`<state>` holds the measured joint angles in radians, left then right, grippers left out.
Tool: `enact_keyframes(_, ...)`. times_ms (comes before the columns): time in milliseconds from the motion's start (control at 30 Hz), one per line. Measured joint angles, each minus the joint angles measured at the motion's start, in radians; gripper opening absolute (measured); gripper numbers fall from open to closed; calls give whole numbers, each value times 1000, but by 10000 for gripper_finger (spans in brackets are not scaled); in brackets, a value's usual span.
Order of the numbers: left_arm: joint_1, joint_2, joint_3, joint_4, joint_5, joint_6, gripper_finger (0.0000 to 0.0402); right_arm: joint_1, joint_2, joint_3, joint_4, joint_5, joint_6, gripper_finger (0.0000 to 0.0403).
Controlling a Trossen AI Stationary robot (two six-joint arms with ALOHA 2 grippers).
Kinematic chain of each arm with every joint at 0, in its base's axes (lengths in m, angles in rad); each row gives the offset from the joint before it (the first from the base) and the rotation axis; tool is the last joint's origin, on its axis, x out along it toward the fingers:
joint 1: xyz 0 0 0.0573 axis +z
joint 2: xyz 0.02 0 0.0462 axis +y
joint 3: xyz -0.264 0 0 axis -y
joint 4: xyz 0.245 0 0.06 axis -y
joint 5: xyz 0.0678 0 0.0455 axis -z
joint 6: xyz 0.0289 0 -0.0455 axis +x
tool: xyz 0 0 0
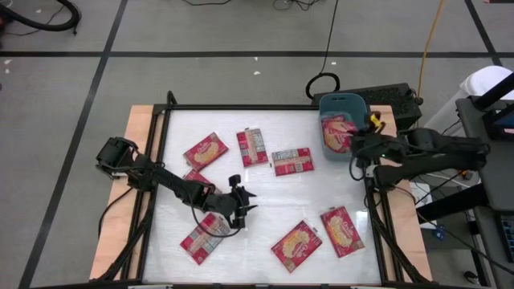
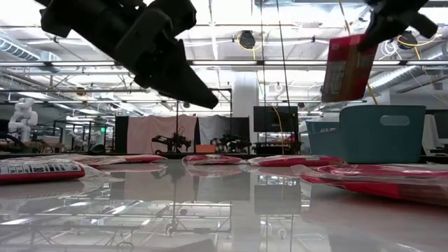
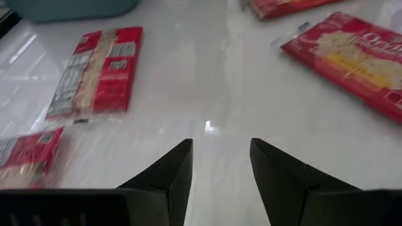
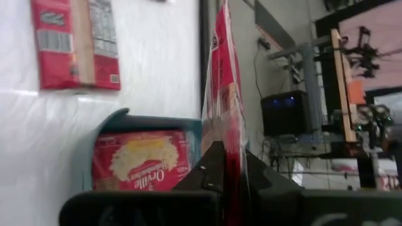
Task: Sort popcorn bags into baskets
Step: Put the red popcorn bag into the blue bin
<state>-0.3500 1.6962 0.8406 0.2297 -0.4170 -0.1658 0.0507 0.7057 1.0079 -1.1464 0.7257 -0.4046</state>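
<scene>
Right pincer (image 1: 354, 147) is clamped on one popcorn bag (image 4: 224, 100), holding it on edge with its long axis upright, just above the teal basket (image 1: 356, 104) at the tabletop's far right corner, where another bag (image 4: 142, 164) already lies flat. Release calls for little more than lowering it straight down. Left pincer (image 1: 241, 202), fingers apart and empty, hovers near the tabletop's middle, with a loose bag (image 1: 206, 238) just beside it toward the near edge.

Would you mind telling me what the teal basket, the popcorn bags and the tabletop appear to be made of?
Basket: looks like moulded plastic, matte, with rounded corners and a handle slot. Popcorn bags, such as the one in the right pincer and one lying flat: thin glossy plastic film, judging by wrinkles and glare. Tabletop: a smooth, glossy white surface that mirrors the room; material unclear.
</scene>
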Motion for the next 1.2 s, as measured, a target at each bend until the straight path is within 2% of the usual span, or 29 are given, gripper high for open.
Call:
enact_keyframes(233,10,0,0,28,21,66,163,-194,0,-70,174,-142,-197,0)
enact_keyframes(500,15,0,0,27,27,62,163,-428,0,-141,244,-328,-305,0)
enact_keyframes(733,13,0,0,26,28,76,163,-590,0,-192,278,-438,-415,0)
enact_keyframes(933,13,0,0,26,28,76,163,-698,1,-232,343,-568,-465,10)
enact_keyframes(1200,11,0,0,26,28,79,163,-781,2,-287,367,-651,-518,23)
